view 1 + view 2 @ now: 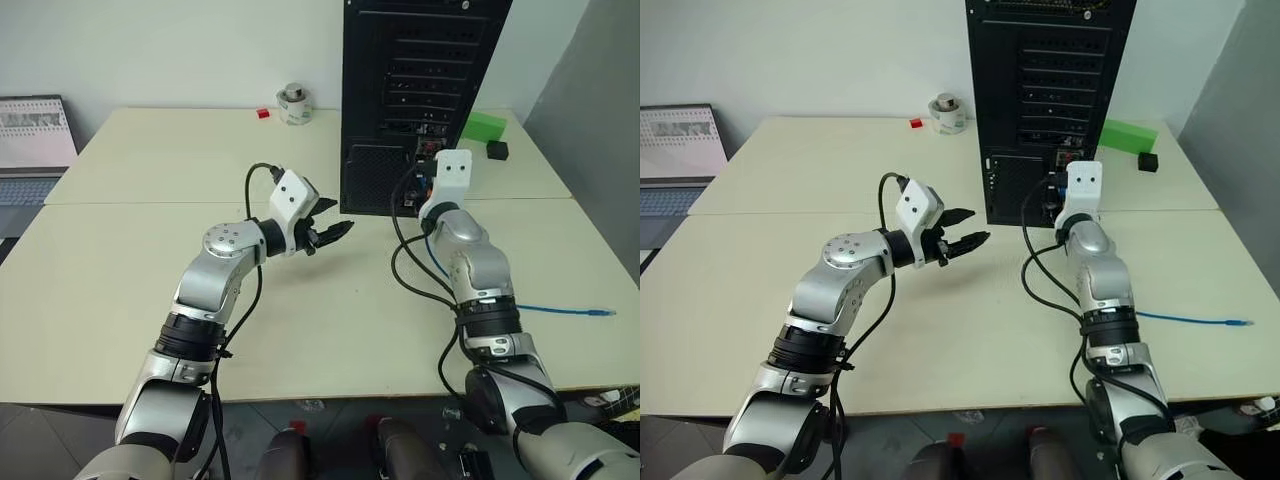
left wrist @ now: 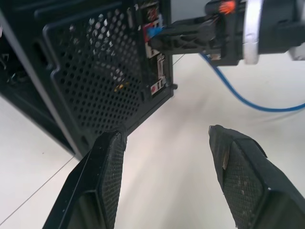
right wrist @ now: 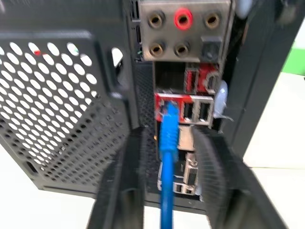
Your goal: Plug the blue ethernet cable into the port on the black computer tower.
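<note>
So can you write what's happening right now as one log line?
blue ethernet cable: plug at port | right gripper: open around cable | left gripper: open, empty | black computer tower: upright

A: Black computer tower (image 1: 420, 90) standing upright at twelve o'clock on the table, rear face turned this way: horizontal slot covers above, mesh grille at lower left, narrow colourful connector strip at lower right.

B: And the port (image 3: 167, 109)?

A: Small squarish socket in a red-framed block, midway down that strip, below the row of round audio jacks.

B: Blue ethernet cable (image 3: 167, 157)?

A: Bright blue, thin. One plug seated in the port, cord hanging straight down from it. Rest trailing across the table toward three o'clock, far plug (image 1: 603, 313) lying loose there, well apart from the tower.
</note>
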